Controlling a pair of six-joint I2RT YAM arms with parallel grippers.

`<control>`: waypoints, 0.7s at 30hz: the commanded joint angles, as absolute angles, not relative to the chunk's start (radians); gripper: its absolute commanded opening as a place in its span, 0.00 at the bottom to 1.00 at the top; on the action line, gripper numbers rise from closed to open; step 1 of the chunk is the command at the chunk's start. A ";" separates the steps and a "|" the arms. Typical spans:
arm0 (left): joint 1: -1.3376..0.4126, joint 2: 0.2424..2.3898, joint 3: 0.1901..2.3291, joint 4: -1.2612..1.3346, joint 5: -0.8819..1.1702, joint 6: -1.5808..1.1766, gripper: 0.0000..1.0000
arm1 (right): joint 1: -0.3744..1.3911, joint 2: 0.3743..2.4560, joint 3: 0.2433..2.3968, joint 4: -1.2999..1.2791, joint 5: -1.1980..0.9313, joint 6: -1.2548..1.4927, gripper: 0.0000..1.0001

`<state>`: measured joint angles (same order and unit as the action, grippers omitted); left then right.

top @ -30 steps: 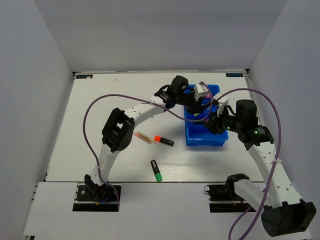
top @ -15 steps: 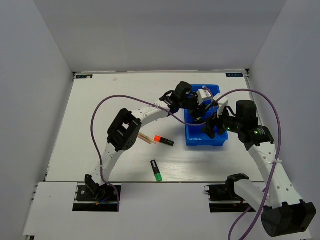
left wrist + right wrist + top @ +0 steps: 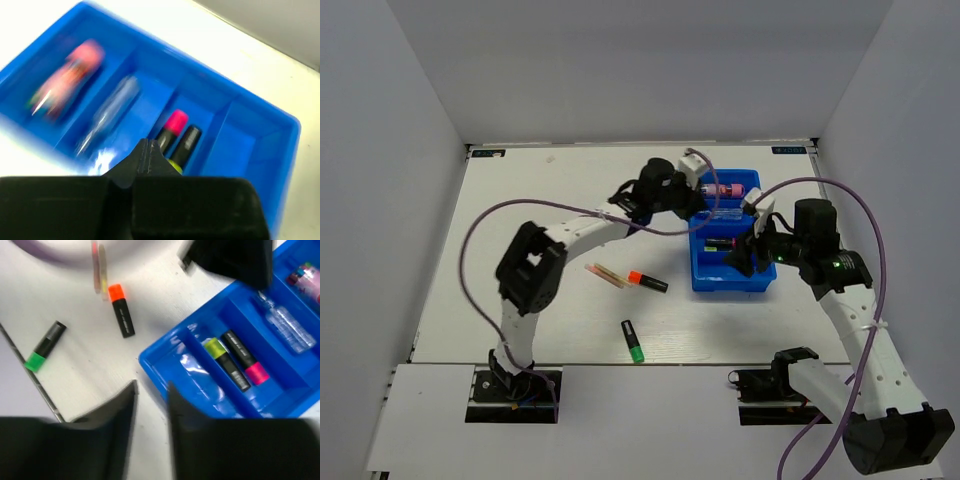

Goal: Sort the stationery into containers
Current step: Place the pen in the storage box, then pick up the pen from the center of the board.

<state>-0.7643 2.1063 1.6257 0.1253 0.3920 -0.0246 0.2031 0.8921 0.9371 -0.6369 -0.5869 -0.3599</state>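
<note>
The blue bin (image 3: 730,285) (image 3: 280,125) (image 3: 160,365) holds a pink tube (image 3: 722,190) (image 3: 70,75) in its far compartment. A clear pen (image 3: 112,112) (image 3: 287,327) lies in the one beside it. In the third lie a pink-capped highlighter (image 3: 172,127) (image 3: 247,362) and a yellow-capped one (image 3: 222,360). My left gripper (image 3: 698,203) (image 3: 148,145) is shut and empty above the bin's left edge. My right gripper (image 3: 748,255) (image 3: 152,390) hangs over the bin's near corner, jaws a little apart with nothing between them.
On the table left of the bin lie an orange-capped highlighter (image 3: 647,281) (image 3: 121,315), thin tan sticks (image 3: 605,273) (image 3: 99,267) and, nearer the arms, a green-capped highlighter (image 3: 632,341) (image 3: 45,346). The bin's nearest compartment holds nothing. A purple cable loops over both arms.
My left gripper has drawn back from over the bin towards its far left side and shut. The right gripper's jaws have opened slightly, and that arm has barely moved.
</note>
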 commanded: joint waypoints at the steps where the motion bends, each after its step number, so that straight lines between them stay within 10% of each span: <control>1: -0.695 1.745 1.523 -0.038 0.086 -0.342 0.00 | 0.204 0.907 0.963 -0.661 -0.641 -0.370 0.81; 5: -0.652 1.536 1.441 -0.604 -0.202 -0.515 0.07 | 0.212 1.009 0.974 -0.678 -0.707 -0.390 0.90; 7: -0.672 1.373 1.257 -0.688 -0.244 -0.586 0.46 | 0.238 1.166 1.017 -0.762 -0.777 -0.388 0.83; 10: -0.718 1.229 1.088 -0.843 -0.348 -0.710 0.66 | 0.339 1.325 1.165 -0.796 -0.711 -0.365 0.73; 21: -0.719 0.608 0.690 -1.100 -0.411 -0.942 0.79 | 0.764 1.713 1.327 -0.624 -0.204 -0.351 0.75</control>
<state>-0.7216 0.6830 0.6903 -1.0031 -0.3592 -0.8631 0.7307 1.6451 1.2816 -0.6769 -0.3569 -0.3374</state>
